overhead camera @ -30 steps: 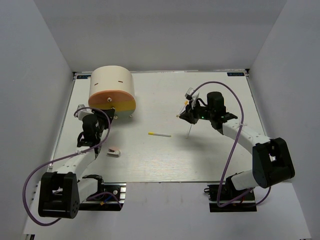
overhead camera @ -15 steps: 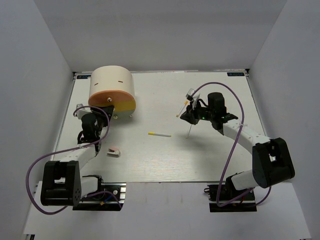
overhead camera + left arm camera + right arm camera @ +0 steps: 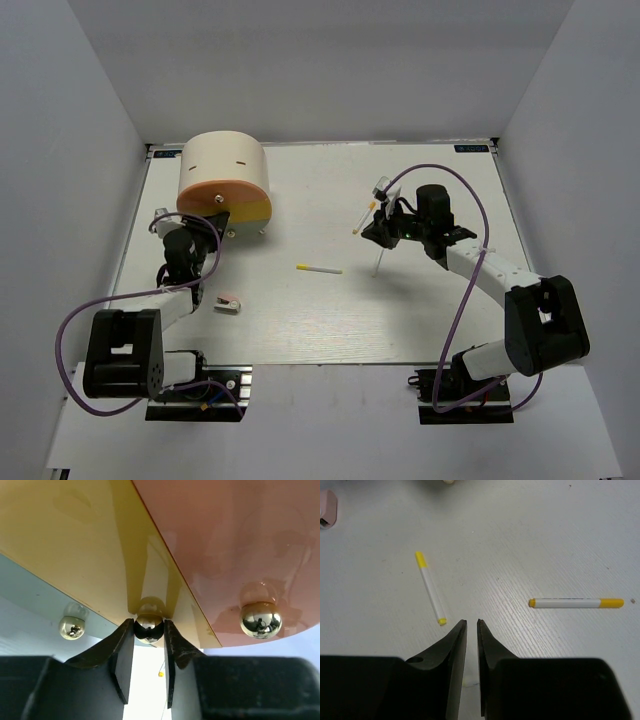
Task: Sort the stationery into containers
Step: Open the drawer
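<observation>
Observe left gripper [image 3: 148, 625] clamped on the middle knob [image 3: 148, 631] of the yellow drawer [image 3: 75, 535], likely for pulling open the box [image 3: 222, 160] at upper left, and right gripper [image 3: 470, 625], narrowed to an empty slit, poised between first pen [image 3: 431, 587] at centre left and second pen [image 3: 576, 602] at centre right.

cream half-cylinder drawer box [image 3: 224, 175] sits in the far left corner; small grey-and-pink sharpener-like piece [image 3: 229, 303] in front of it, nearer the near edge; thin white-and-yellow pen [image 3: 319, 269] mid-table; second white-and-yellow pen [image 3: 576, 602] off to its right
</observation>
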You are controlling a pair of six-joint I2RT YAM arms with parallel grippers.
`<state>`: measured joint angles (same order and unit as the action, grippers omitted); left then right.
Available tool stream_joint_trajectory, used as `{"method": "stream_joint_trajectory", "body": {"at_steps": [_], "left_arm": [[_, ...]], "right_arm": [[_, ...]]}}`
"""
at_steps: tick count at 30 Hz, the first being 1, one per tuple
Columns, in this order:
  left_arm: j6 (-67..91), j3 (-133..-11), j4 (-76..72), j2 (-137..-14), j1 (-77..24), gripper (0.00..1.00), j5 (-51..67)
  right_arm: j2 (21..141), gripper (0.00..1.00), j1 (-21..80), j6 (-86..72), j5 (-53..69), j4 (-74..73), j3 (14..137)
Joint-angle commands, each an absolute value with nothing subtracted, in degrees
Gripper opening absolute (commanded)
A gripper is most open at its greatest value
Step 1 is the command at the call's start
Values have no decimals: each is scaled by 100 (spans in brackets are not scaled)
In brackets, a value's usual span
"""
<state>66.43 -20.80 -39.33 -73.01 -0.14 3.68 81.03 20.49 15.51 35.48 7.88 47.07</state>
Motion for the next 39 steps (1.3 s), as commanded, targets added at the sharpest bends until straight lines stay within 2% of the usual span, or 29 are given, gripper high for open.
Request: {"method": "stream_joint_trajectory", "body": {"at_steps": [1, 4, 7, 9, 11, 16, 19, 20, 23, 27, 28, 31, 34, 35, 39], "left_arm": [[6688, -1934, -4148, -7286, 18, 30, 439], [6688, -1802, -4148, -7103, 18, 26, 439], [6688, -1652, -3921, -6778, 18, 23, 492], [6688, -1451, -3710, -6575, 18, 21, 553], [6688, -1241, -3595, -6225, 18, 21, 554], [6636, -985, -3112, -5564, 18, 21, 554], [6636, -923, -2911, -5362, 18, 46, 440], [6636, -923, -2909, -5361, 18, 61, 439], [6636, -984, -2804, -5361, 18, 82, 439], [6513, -1195, -2427, -5292, 18, 88, 570], [6365, -1300, -2287, -5291, 18, 88, 571], [5865, -1676, -1576, -4993, -87, 89, 694], [5372, -2238, -355, -4835, -88, 89, 826], [5057, -2372, -30, -4834, -88, 89, 826], [4702, -2873, 1656, -4693, -88, 91, 598]], "right_arm": [[7963, 21, 1995, 1643, 3595, 976, 4693], [7954, 22, 2004, 1696, 3595, 967, 4693], [7972, 36, 2004, 1766, 3647, 905, 4685], [7980, 66, 2004, 1784, 3788, 879, 4693], [8024, 90, 2013, 1749, 3919, 905, 4684], [8121, 90, 2021, 1626, 4157, 914, 4702], [8270, 90, 2021, 1556, 4219, 844, 4825], [8331, 90, 2013, 1521, 4271, 818, 4947], [8578, 88, 2013, 1520, 4167, 599, 5245], [8868, 64, 2030, 2010, 4253, 115, 5660], [8973, 51, 2030, 2143, 4315, -208, 5825], [9184, 36, 2100, 3013, 4868, -718, 6098], [9473, 36, 2267, 4032, 5273, -1563, 6370], [9588, 41, 2415, 4461, 5387, -1895, 6424], [9896, 50, 2829, 5430, 5187, -2548, 6618]]}}
